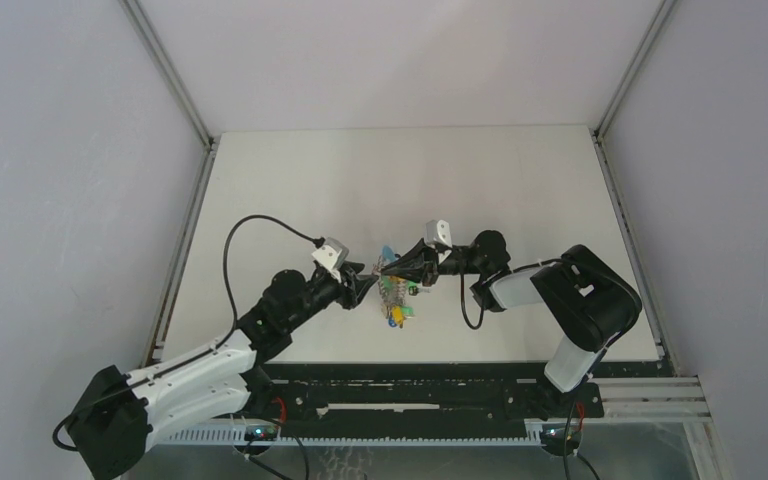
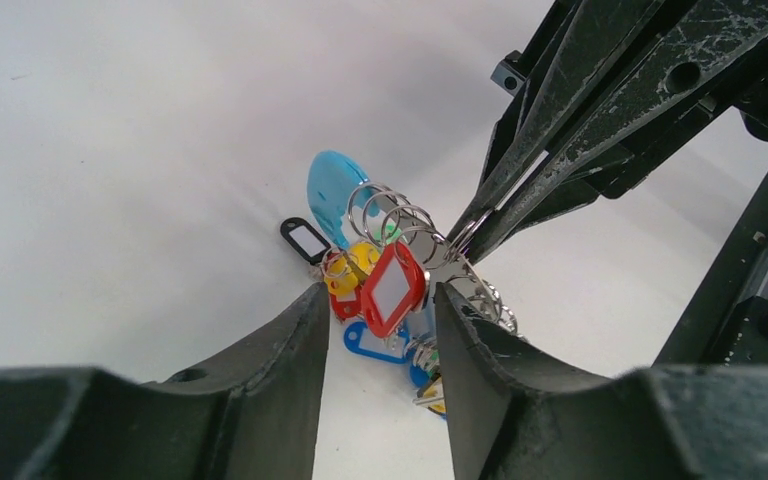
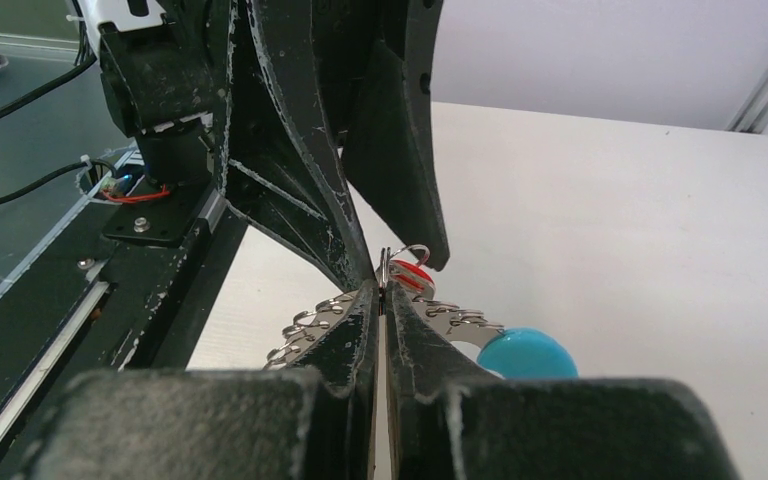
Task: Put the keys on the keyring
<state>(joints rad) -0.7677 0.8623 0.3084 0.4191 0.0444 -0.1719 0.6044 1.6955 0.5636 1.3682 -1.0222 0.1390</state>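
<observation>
The keyring [image 1: 394, 296] hangs just above the table's middle, a light-blue band [image 2: 332, 185] joined to a metal strip with wire loops [image 2: 400, 218]. My right gripper [image 3: 382, 285] is shut on the strip's upper edge, and its fingers [image 2: 520, 170] come in from the upper right in the left wrist view. The key's red tag [image 2: 392, 288] dangles from the loops; its metal blade is hidden. My left gripper [image 2: 380, 297] is open with the red tag between its fingertips and a gap showing on the tag's left side. The red tag [image 3: 410, 272] peeks past the right fingertips.
Black [image 2: 303, 240], yellow [image 2: 348, 268] and blue [image 2: 375, 343] tags hang in a bunch under the ring. White enclosure walls stand on three sides, and a black rail [image 1: 440, 400] carries both arm bases at the near edge.
</observation>
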